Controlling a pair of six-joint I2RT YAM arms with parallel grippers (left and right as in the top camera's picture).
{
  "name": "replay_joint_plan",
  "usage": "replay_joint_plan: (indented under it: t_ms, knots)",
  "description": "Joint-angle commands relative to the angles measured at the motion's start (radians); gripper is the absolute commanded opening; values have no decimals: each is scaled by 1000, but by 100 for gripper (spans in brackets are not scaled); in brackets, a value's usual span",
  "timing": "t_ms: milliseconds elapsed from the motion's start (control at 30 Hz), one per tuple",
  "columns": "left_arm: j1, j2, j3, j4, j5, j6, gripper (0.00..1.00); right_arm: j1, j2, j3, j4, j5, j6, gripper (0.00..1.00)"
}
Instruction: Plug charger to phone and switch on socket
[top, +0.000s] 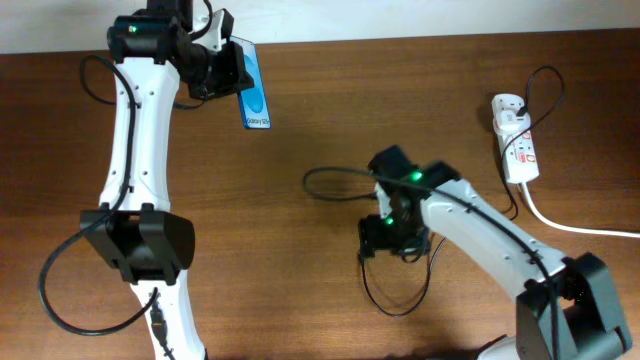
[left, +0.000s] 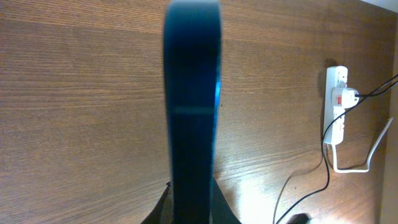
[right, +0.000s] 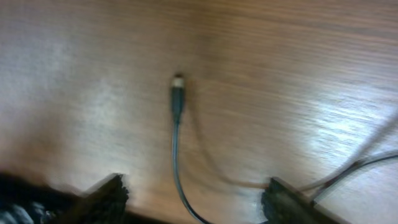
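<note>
Evidently at the pickup of the charger (right: 178, 102), with plugging in and switching on not yet done. Gripping the phone (top: 255, 95) by the middle of one long side in the left gripper (top: 230, 74), closed firmly on it, near the far edge of the tabletop (top: 330, 110), left of centre, and apparently clear of the wood. Seen edge-on from the left wrist as a dark blue band; from overhead, showing a bright blue screen with a darker oval and small dark text at one end. Hovering the right gripper (right: 196, 186) spread wide and empty around the middle of the tabletop, toward the near edge, straddling the thin black cable without pinching it, as far as the blur allows. Just ahead of the fingers (right: 115, 190), lying flat: the small black plug tip. Next, probably: lower, close on the cable right behind the tip, then carry it across to the phone, keeping tip and port in line. Left for last, the socket (top: 517, 140) toward the far right corner.
</note>
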Motion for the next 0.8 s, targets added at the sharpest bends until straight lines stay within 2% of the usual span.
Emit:
replay_joint_plan:
  t_ms: [0, 33, 233, 400, 767]
  knots:
    - [-4, -9, 8, 6, 7, 16, 0, 64, 3, -47, 74, -11, 80, 52]
    - [-4, -9, 8, 3, 7, 16, 0, 82, 20, -53, 96, -11, 108, 44]
    - [-8, -9, 8, 2, 8, 16, 0, 100, 161, -54, 139, -12, 132, 42]
    - [-8, -9, 8, 2, 8, 16, 0, 98, 167, -54, 152, -11, 131, 33]
    - [-8, -9, 8, 0, 8, 16, 0, 98, 167, -54, 165, -3, 130, 24]
